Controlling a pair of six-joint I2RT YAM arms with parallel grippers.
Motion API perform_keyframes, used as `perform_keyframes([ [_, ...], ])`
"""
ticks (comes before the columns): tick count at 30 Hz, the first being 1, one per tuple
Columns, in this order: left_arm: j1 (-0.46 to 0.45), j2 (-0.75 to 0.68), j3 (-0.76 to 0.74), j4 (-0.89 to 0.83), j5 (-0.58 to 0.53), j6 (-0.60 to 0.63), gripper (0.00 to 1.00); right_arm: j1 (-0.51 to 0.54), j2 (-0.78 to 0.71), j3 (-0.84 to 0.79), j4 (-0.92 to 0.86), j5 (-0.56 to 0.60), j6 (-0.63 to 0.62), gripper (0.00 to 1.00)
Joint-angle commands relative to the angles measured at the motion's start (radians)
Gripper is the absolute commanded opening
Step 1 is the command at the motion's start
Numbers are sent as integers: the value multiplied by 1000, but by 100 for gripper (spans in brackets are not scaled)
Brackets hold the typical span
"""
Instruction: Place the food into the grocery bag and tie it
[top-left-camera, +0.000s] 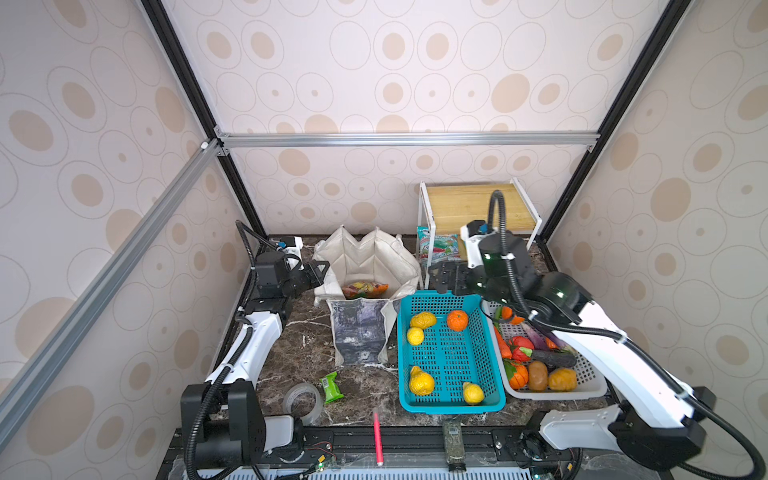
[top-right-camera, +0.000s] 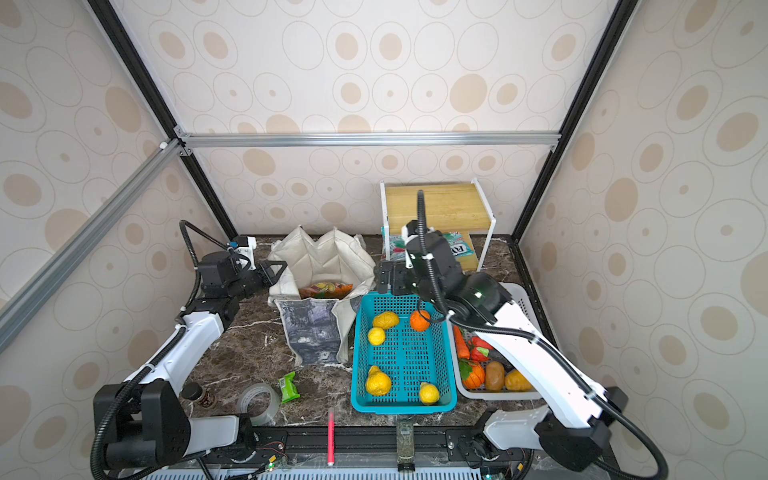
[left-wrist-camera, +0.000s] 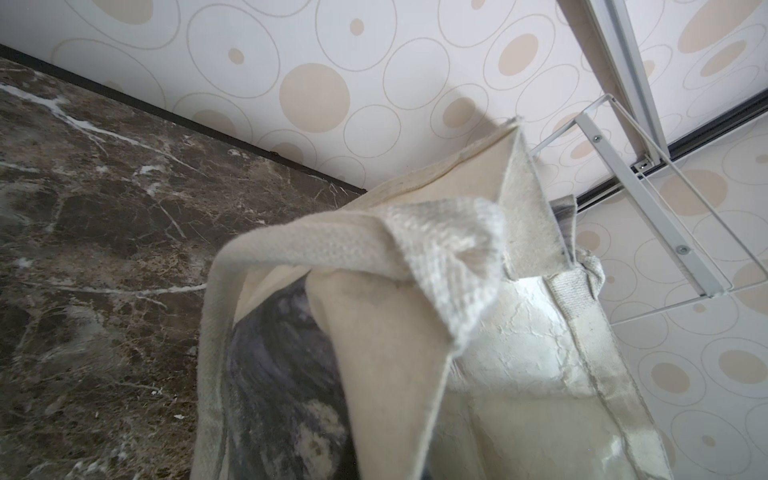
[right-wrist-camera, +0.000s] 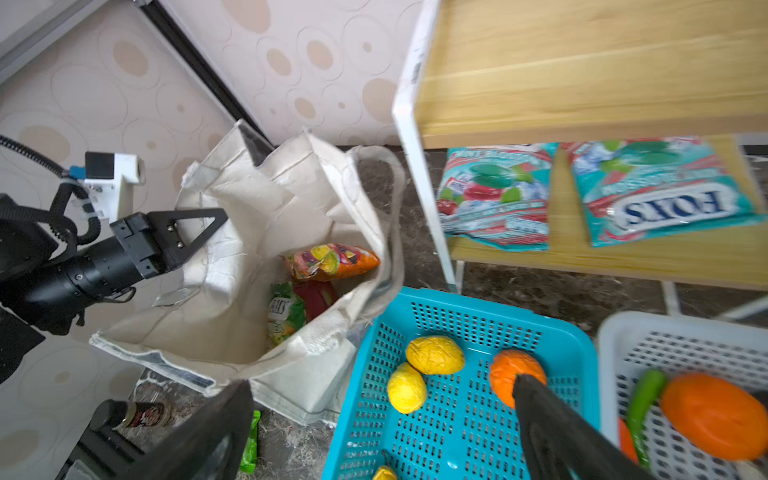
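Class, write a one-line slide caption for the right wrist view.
Left gripper holds the grocery bag open, snack packets inside; the open right gripper hovers by the teal basket.

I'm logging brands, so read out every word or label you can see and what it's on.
"FOX'S": teal packet on the shelf, seen upside down.
Second teal packet beside it: print too blurred.
Green packet in the bag: logo too blurred.
Bottle label: unreadable.
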Motion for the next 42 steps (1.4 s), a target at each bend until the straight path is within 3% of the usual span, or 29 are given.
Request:
perform_keyframes([
  [1,1,-7,-2,31,61,-16,0,-67,-29,-105,-171,93,51,100],
  [6,2,-3,-22,66,70,-15,0,-258,-115,-269,-230,20,120,100],
  [9,5,7,-61,216,77,-24,0,-353,-154,-353,-287,-5,240,100],
  [13,11,65,-39,232,142,60,0,-403,-170,-375,-411,-21,373,100],
  [17,12,47,-19,96,46,122,0,-411,-195,-391,-479,59,484,100],
  [19,14,51,-49,111,12,92,0,-413,-233,-447,-467,123,531,100],
  [23,13,110,-30,91,47,87,0,-422,-303,-497,-429,64,500,100],
  [29,15,163,17,21,47,123,0,-435,-352,-534,-331,4,332,100],
  [33,14,155,16,0,6,148,0,-556,-272,-539,-326,-85,254,100],
  [42,14,51,-2,36,41,126,0,-870,-233,-628,-295,-241,249,97],
])
